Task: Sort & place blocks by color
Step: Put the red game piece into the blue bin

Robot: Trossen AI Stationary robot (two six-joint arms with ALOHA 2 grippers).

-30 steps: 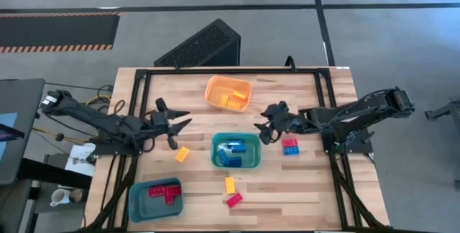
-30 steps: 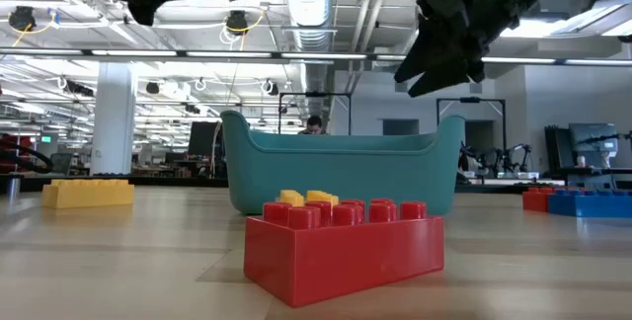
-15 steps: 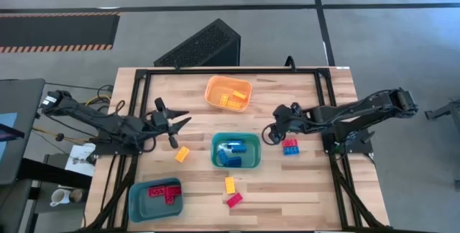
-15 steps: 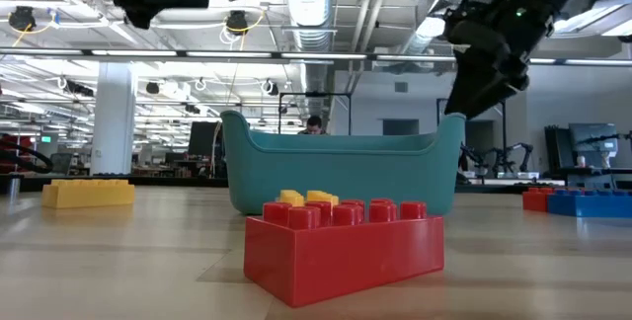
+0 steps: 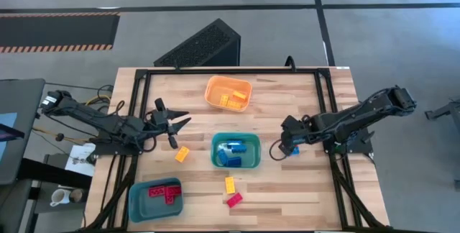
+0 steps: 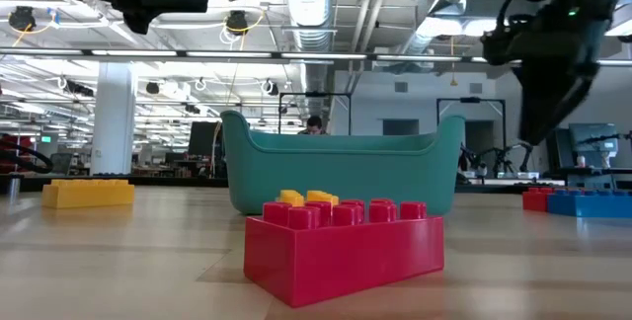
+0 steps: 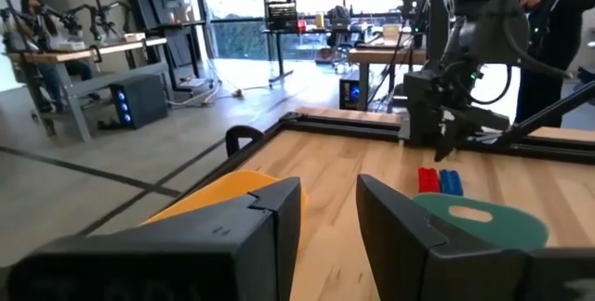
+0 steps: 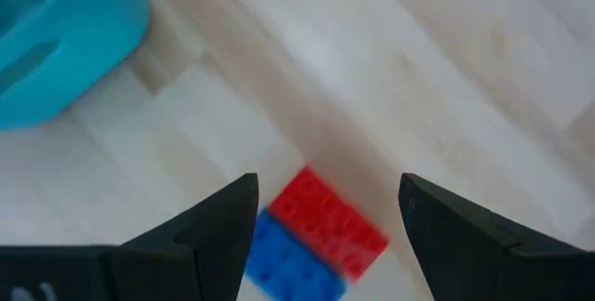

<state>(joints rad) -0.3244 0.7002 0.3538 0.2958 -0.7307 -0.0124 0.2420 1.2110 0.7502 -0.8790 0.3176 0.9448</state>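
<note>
Orange bin [image 5: 228, 93], teal bin [image 5: 236, 151], wooden table [image 5: 302, 190]

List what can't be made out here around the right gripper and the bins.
- High view: right gripper covers most of the red and blue blocks; contact unclear.
- Right wrist view: motion blur smears those blocks.
- Low view: teal bin wall hides its contents; red block hides most of a yellow block.

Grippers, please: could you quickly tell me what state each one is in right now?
Left gripper: open, empty, held high above the table.
Right gripper: open, empty, above the red and blue blocks.
</note>
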